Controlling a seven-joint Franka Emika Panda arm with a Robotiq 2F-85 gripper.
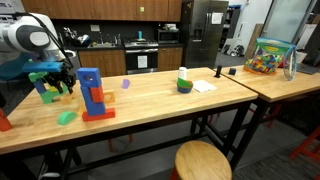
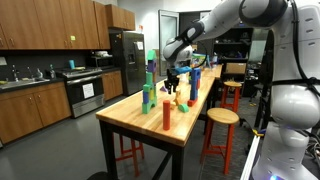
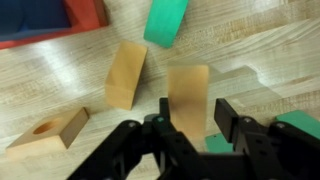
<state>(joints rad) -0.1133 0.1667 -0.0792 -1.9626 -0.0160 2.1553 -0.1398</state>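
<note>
Work looks well along: the gripper (image 3: 190, 108) straddles a tan block (image 3: 188, 85) just let go above the table (image 3: 260, 50), jaws partly open beside its flanks, a second tan block (image 3: 125, 73) lying at its ten o'clock.

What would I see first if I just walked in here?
The tall blue block tower on its red base stands out, near one end of the wooden table. Beside it the white robot arm leans over, its black gripper straddling a plain wooden block in the wrist view. Far off, a clear box of bright toys sits on the next table.
</note>
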